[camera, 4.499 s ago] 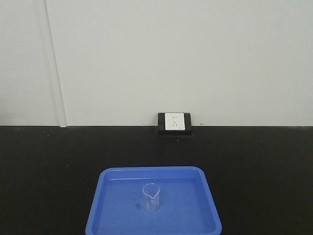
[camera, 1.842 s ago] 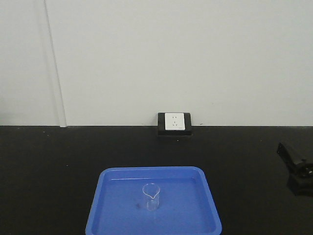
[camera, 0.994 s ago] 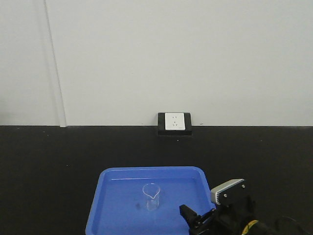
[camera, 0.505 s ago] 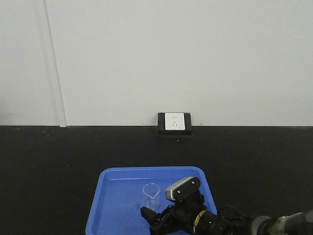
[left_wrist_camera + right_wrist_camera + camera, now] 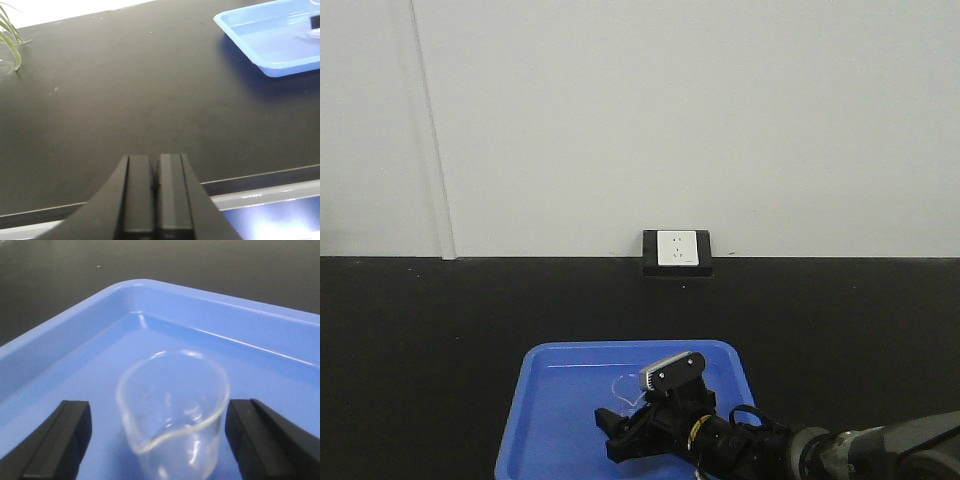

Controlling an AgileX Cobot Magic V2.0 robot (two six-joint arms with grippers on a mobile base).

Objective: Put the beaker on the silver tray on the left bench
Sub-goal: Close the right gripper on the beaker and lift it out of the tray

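**Beaker in blue tray, between spread fingers**

The left gripper [image 5: 155, 162] points across the black worktop [image 5: 100, 100], its fingers pressed together on nothing. Further right, the beaker [image 5: 172, 405] stands upright in the blue tray [image 5: 65, 335]. The right gripper [image 5: 157, 425] flanks it, fingers [image 5: 60, 435] apart, with no contact visible.

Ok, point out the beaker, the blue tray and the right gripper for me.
beaker [image 5: 173, 415]: right wrist view, middle of the glass body.
blue tray [image 5: 200, 296]: right wrist view, far rim.
right gripper [image 5: 160, 410]: right wrist view, midway between the open jaws, one on each side of the beaker.
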